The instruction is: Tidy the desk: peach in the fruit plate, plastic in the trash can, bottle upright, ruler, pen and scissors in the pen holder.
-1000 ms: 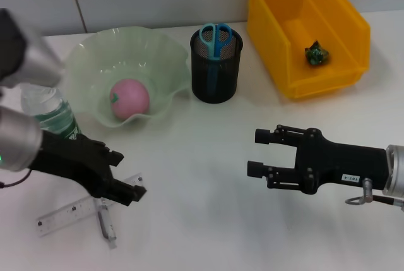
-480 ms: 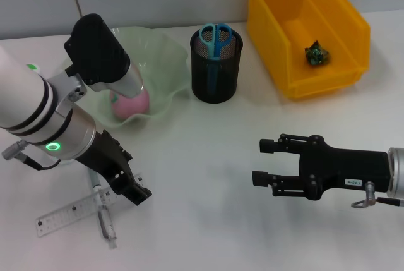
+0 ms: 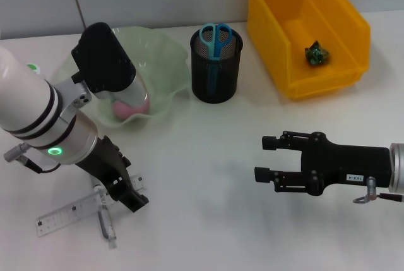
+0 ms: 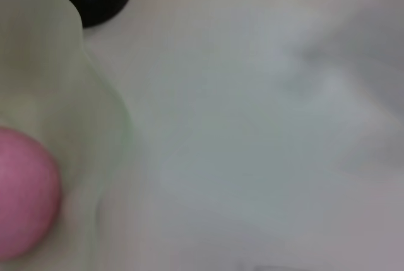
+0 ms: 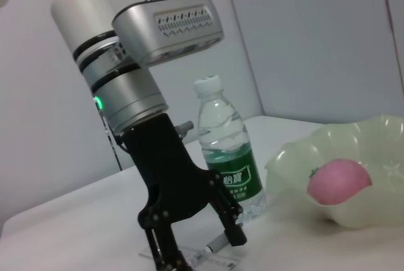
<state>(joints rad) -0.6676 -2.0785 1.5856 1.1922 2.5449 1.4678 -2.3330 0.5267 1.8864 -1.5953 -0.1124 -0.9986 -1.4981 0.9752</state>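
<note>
White tabletop (image 3: 208, 220) is spreading beneath everything, with a pale wall behind it. Largest on it, the yellow trash can (image 3: 353, 31) is sitting at the far right, holding a crumpled green piece of plastic (image 3: 315, 54). At the far left, the ruffled green fruit plate (image 3: 167, 62) is cradling the pink peach (image 3: 136, 103), which is also showing in the left wrist view (image 4: 22, 201). The left arm (image 3: 31, 110) is reaching down in front of the plate, and the left gripper (image 3: 123, 189) is poised with its fingers spread directly over the clear ruler (image 3: 69, 214) and the pen (image 3: 106, 223) that is lying across it. The right gripper (image 3: 265, 157) is hovering over bare table at the near right, its fingers parted and holding nothing. Between plate and trash can, the black mesh pen holder (image 3: 216, 81) is standing with blue-handled scissors (image 3: 215, 37) inside. In the right wrist view, the water bottle (image 5: 228, 151) is standing upright just behind the left gripper.
</note>
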